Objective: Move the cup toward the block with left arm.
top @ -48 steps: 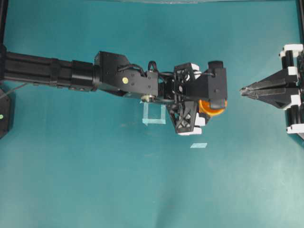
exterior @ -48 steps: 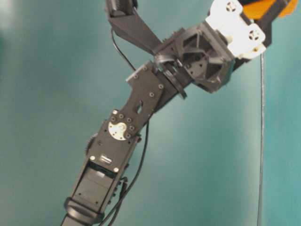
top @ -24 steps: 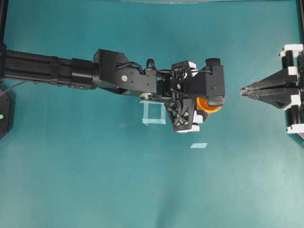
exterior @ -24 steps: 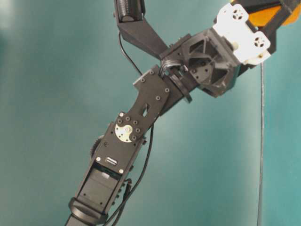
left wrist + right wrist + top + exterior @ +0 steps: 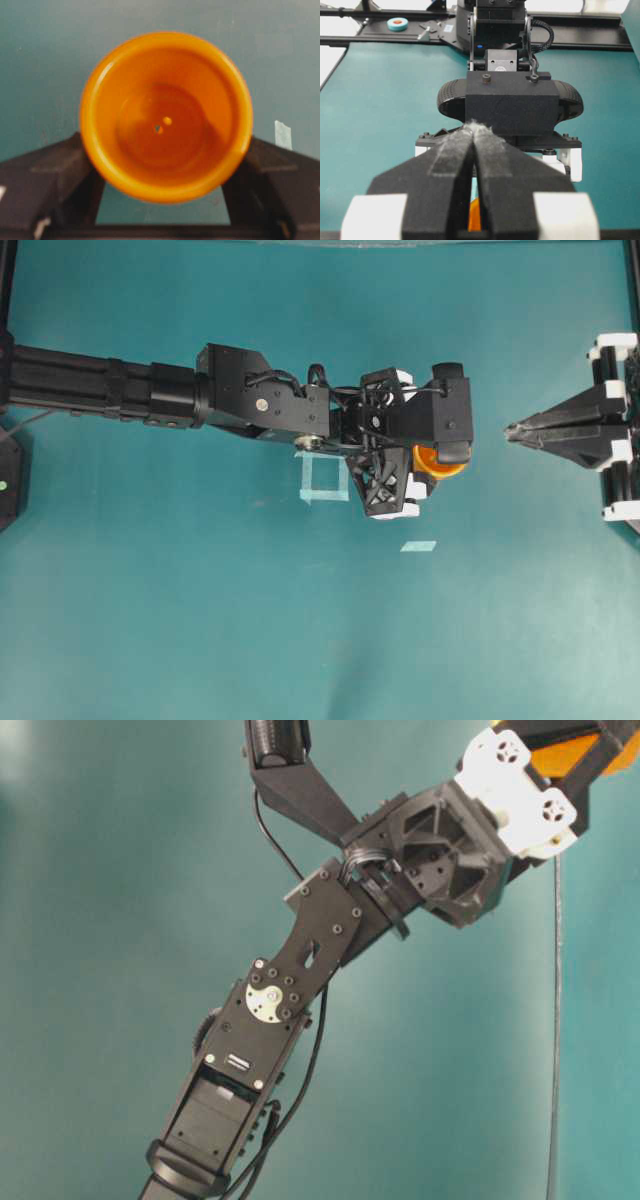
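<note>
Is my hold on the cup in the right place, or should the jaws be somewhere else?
Keep it: the left gripper has one finger each side of the cup, across its round wall below the wide rim. The flared rim should resist slipping, so gripping across the wall just below the rim suits it.

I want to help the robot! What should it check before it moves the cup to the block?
1. Cup held between the left gripper fingers: ok.
2. Cup upright, opening facing the wrist camera: ok.
3. Block in sight: not ok, no view shows it.
4. Right gripper out of the way, shut, parked at the table's edge: ok.
5. Cup lifted off the table: cannot tell.
</note>
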Robot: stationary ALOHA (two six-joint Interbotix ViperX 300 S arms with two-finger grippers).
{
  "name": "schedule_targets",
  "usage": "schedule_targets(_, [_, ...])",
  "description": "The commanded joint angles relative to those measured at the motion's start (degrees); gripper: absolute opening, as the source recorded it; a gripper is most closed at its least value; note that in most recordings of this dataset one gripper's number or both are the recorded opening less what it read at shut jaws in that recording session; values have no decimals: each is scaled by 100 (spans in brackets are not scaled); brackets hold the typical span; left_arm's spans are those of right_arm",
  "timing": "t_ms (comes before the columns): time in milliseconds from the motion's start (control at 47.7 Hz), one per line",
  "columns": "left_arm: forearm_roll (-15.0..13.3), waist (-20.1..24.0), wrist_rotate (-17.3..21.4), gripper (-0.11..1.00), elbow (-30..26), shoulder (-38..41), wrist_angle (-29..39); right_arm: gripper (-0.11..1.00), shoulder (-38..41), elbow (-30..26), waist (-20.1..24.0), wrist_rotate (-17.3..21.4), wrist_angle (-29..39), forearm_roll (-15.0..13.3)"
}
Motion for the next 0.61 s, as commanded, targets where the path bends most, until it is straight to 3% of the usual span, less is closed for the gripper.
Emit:
schedule_targets(0, [18,0,0,64,-62,-141,-44,0,18,-167,9,0,-26,-9])
schedule_targets(587, [9,0,0,64,-62,-141,-97,0,18,-167,9,0,-9,-9])
